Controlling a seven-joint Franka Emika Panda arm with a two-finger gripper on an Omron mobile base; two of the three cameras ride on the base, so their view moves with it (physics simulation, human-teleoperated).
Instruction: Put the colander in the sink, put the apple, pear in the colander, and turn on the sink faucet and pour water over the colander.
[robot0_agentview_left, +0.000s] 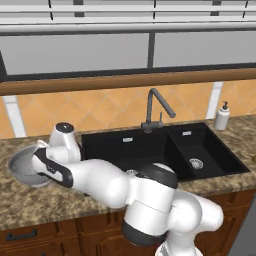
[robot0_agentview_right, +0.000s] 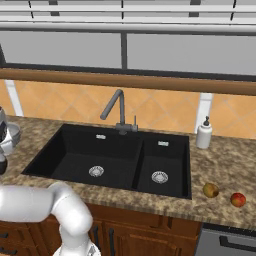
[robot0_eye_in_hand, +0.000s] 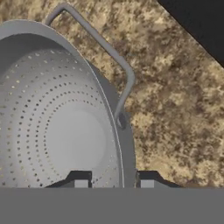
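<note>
Colander (robot0_agentview_left: 22, 170): grey metal bowl, perforated in rings of small holes, thin rim, wire loop handle (robot0_eye_in_hand: 111, 57) seen on the side toward the sink. It was set on the granite worktop (robot0_agentview_left: 40, 202), just left of the sink (robot0_agentview_left: 150, 150), outside both basins. Its right side was hidden in the left base view by the white arm; in the hand view it was cut off at the left and bottom edges.

Jaws (robot0_eye_in_hand: 113, 181): only the two dark tips were visible, one inside the rim and one outside it, set apart astride the rim; whether metal was touched could not be told.

Pear (robot0_agentview_right: 210, 190) and apple (robot0_agentview_right: 238, 199): laid on the worktop right of the sink, near each other, apple farther out.

Sink faucet (robot0_agentview_left: 156, 107): stood behind the sink, spout angled over the larger basin.
</note>
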